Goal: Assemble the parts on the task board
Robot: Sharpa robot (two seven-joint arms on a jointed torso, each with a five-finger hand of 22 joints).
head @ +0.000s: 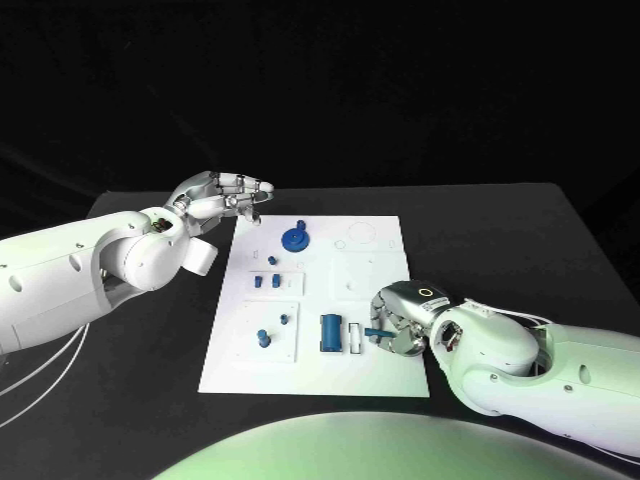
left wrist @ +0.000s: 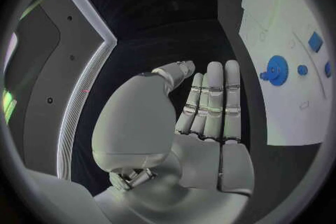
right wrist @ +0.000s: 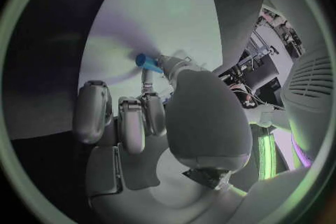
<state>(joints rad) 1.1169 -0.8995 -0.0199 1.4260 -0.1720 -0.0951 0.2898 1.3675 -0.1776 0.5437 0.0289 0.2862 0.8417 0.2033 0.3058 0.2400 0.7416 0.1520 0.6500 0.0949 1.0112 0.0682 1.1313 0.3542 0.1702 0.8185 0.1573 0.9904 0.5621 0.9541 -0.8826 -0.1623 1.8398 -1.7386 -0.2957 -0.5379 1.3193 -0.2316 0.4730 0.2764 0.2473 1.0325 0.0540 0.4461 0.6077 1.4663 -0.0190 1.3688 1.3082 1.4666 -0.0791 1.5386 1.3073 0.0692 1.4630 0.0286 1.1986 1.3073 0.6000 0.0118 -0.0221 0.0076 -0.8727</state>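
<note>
The right hand (head: 402,325) pinched a small blue peg (right wrist: 148,61) at lower right of the task board (head: 385,262), which should go down upright, while the left hand (head: 222,195) waited with its fingers apart, holding nothing.

No legible text, label, brand, number or sign is appearing on any surface in these views.

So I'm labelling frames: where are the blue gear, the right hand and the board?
Gear (head: 297,238), head view, its disc.
Right hand (head: 402,318), head view, mid-hand.
Board (head: 385,372), head view, bare near corner.
</note>
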